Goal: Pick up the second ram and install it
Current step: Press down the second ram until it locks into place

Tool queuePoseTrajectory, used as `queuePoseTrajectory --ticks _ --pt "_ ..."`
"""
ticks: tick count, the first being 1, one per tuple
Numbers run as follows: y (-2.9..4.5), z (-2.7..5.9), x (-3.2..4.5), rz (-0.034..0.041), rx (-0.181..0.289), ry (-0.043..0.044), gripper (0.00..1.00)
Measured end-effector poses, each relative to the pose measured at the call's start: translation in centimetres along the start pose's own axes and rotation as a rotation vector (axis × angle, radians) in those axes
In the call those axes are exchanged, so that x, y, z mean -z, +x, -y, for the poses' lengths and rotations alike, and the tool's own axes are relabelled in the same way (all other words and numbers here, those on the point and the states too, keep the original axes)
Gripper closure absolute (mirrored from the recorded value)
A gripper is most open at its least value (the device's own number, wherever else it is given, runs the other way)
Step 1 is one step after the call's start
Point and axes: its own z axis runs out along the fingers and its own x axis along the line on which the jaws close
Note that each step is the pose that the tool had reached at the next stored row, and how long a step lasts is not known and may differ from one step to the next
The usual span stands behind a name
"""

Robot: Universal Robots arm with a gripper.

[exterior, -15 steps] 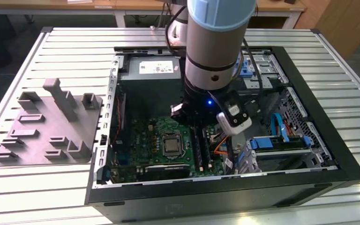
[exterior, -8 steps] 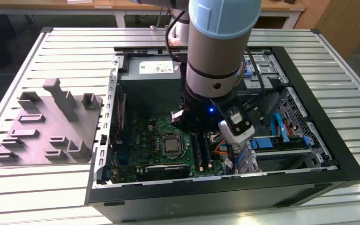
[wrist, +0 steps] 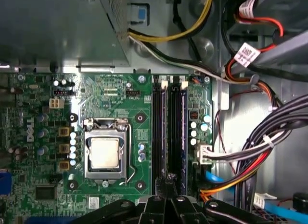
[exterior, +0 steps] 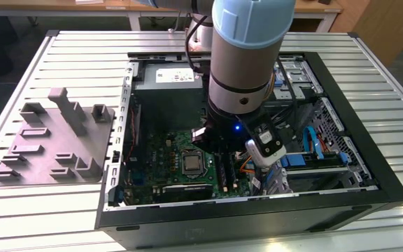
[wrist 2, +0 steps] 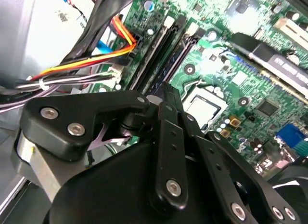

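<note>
One claw (wrist: 166,197) hovers over the slots (wrist: 168,132) (grip state unclear, fingertips hidden).

Open computer case (exterior: 369,173) on slatted table (exterior: 82,47), grey fixture tray (exterior: 54,142) beside it.

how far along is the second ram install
The arm is already down inside the open computer case, its gripper closed above the black memory slots beside the CPU socket. A stick appears to sit in those slots, but whether it is the second ram, fully seated or latched, can't be told. The grey holder tray looks empty.
</note>
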Motion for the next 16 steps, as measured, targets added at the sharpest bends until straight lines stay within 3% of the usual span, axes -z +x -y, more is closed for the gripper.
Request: queuePoseTrajectory --ticks 9,16 --pt "-0.27 0.29 -0.35 -0.0081 0.0 0.0043 0.9" --pt "-0.31 0.5 -0.54 -0.0095 0.0 0.0047 0.9"
